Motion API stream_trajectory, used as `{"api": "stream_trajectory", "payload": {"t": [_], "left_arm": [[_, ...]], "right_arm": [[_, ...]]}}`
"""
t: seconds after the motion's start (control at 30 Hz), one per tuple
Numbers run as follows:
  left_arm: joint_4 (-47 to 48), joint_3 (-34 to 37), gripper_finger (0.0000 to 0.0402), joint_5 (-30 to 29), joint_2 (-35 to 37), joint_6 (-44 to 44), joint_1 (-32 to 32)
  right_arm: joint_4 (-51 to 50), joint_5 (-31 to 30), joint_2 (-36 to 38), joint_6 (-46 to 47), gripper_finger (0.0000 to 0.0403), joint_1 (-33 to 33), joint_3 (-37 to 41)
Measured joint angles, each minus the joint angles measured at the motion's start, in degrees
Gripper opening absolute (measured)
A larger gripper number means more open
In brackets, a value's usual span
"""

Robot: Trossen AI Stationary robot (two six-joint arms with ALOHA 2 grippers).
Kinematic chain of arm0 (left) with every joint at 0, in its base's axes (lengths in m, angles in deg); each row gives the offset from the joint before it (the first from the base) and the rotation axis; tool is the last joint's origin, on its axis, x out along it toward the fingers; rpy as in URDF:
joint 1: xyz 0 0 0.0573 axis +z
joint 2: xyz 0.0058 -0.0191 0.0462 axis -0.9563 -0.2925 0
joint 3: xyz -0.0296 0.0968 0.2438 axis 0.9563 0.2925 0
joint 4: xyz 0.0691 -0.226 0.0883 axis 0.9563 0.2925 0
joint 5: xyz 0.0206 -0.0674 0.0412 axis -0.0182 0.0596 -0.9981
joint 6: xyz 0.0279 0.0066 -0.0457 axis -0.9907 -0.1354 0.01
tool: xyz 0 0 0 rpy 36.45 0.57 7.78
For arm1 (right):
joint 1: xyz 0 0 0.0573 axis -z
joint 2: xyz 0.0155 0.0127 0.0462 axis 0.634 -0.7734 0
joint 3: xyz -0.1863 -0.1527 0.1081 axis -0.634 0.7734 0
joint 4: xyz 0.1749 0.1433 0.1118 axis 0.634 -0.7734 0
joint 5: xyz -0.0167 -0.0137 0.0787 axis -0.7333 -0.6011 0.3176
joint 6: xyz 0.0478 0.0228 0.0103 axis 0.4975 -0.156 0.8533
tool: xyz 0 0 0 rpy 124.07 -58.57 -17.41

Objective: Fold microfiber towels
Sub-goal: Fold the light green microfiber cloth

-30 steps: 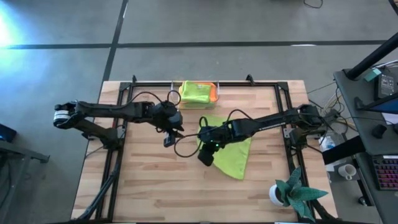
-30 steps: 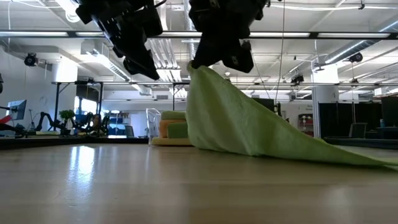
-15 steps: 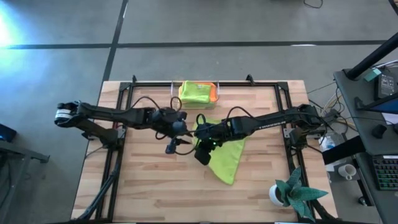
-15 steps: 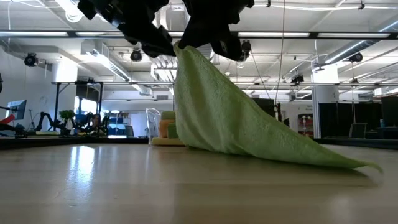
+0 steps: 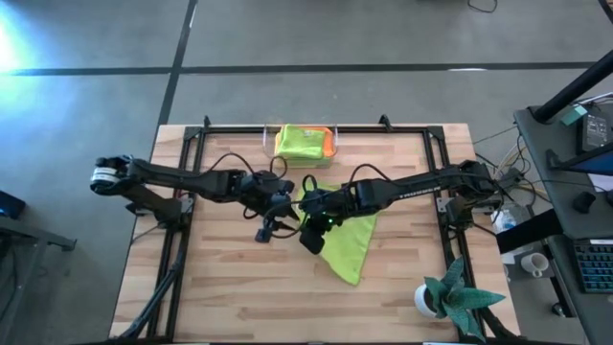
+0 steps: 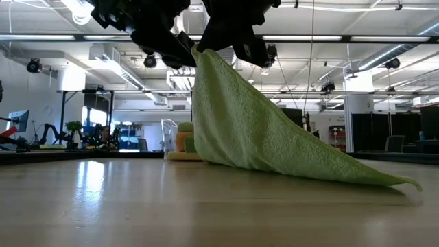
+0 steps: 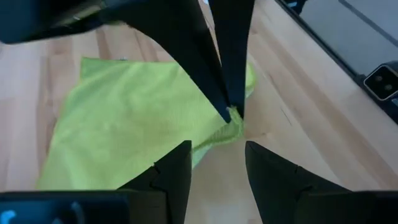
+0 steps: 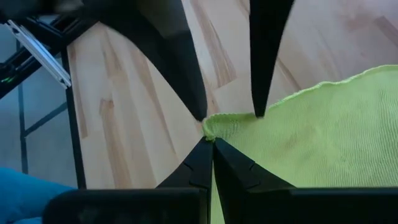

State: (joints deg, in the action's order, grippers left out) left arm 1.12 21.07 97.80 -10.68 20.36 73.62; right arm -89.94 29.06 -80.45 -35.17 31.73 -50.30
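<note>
A lime green microfiber towel (image 5: 351, 245) hangs by one corner from my right gripper (image 8: 211, 147), which is shut on it above the middle of the table. The towel slopes down from the gripper. My left gripper (image 7: 217, 149) is open and level with that corner. Its two fingers (image 8: 186, 74) stand on either side of the towel's edge, right in front of my right gripper (image 7: 233, 111). More towels, lime green on top with orange beside it, lie folded in a clear bin (image 5: 305, 142) at the table's far edge. My right gripper pinches the towel's raised corner (image 8: 219, 122) between its two fingertips, slanting down from the table's right side. The towel hangs below it as a slack slope (image 6: 254, 130), and its lower end (image 6: 374, 180) lies on the table. Whether my left gripper's fingertips touch the corner, I cannot tell.
A teal spiky-leaved plant in a white pot (image 5: 448, 295) stands at the table's near right corner. A black frame (image 5: 192, 153) runs along the table's left, far and right sides. Bare wood lies near the front edge (image 5: 249, 287).
My left gripper has moved toward the table's right, up to the held corner, rolling as it went; it stays open. My right gripper has risen a little with the corner. The towel now stands steeper, and its lower part has been drawn in narrower on the table.
</note>
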Motion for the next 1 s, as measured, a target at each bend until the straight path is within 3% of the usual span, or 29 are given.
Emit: {"api": "stream_trajectory", "payload": {"t": [0.27,0.7,1.0], "left_arm": [[-0.83,-0.21,0.0135,-0.03,-4.13,0.03,-0.07],[-3.94,-0.26,0.0135,-0.03,-3.04,-0.34,-0.36],[-4.21,-0.39,0.0135,4.93,-3.06,-1.85,-0.83]], "right_arm": [[0.42,0.06,0.02,0.37,0.0008,0.0,0.0],[0.42,2.99,0.07,1.68,0.0008,-0.13,0.0],[0.37,2.78,0.26,1.6,0.0008,-0.12,0.0]]}}
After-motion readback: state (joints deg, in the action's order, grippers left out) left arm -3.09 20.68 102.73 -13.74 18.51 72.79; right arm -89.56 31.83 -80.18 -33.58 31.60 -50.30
